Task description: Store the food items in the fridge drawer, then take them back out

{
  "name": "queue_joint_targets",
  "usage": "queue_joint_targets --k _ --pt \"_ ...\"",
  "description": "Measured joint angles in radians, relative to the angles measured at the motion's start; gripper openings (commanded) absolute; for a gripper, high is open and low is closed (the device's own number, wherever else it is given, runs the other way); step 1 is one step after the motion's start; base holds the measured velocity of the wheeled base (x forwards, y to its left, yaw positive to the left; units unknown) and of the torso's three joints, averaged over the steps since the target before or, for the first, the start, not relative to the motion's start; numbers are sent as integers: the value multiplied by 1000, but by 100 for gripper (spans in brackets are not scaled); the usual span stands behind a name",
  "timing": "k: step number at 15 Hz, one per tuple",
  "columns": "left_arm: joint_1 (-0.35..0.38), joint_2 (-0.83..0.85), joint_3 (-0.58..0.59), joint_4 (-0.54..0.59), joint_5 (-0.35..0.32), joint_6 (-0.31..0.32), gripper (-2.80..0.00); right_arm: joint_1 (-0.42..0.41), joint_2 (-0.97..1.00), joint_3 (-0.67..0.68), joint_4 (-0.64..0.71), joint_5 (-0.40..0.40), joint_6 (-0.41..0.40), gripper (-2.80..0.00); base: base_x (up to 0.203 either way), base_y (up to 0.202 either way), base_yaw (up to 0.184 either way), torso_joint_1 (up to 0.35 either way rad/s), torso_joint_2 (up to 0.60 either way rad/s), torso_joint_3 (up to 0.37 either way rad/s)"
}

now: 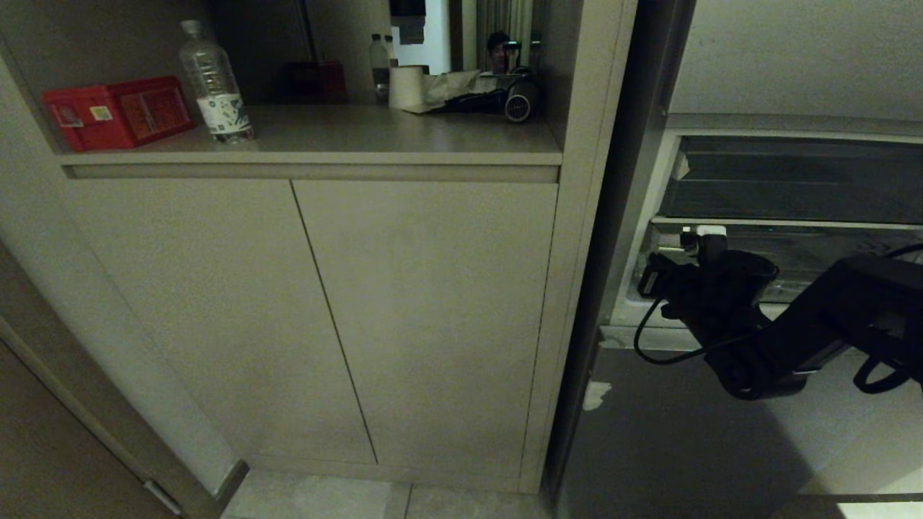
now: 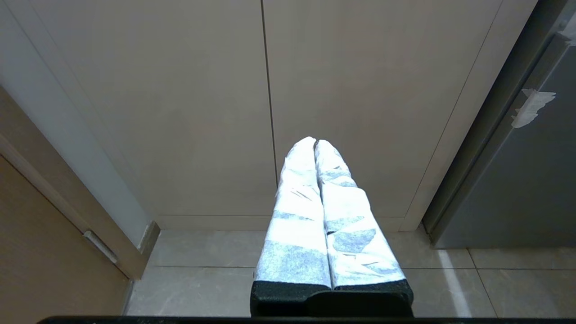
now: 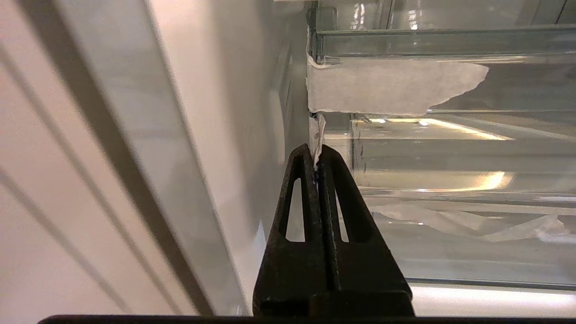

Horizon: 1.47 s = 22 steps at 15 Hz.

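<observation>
**At the fridge drawer corner, right pincer clenched on tape**

Head view: right pincer (image 1: pixel 703 241) reaches the fridge drawer (image 1: pixel 793 263).

Left wrist view: left pincer (image 2: pixel 315 144) clenched, empty, facing cabinet doors (image 2: pixel 270 90).

Right wrist view: fingertips (image 3: pixel 310 157) pinch a white tape scrap (image 3: pixel 318 135) at the drawer's corner.

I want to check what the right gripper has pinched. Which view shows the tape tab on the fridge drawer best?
The right wrist view: the right gripper is shut on the tape tab at the fridge drawer corner. The head view hides the tab behind the arm; the left wrist view shows only cabinet doors.
</observation>
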Motion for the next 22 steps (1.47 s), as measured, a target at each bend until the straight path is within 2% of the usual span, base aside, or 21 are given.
queue_joint_targets --k 5,13,14,22 --pt "-1 0 0 0 0 0 -280 11 -93 171 -28 2 4 -280 0 0 0 0 0 0" --pt "0 0 0 0 0 0 -280 30 -210 507 -180 -15 6 -280 0 0 0 0 0 0" --pt "0 0 0 0 0 0 -280 30 -218 533 -183 -19 7 0 0 0 0 0 0 0" --pt "-1 0 0 0 0 0 -280 66 -317 764 -173 -82 11 0 0 0 0 0 0 0"
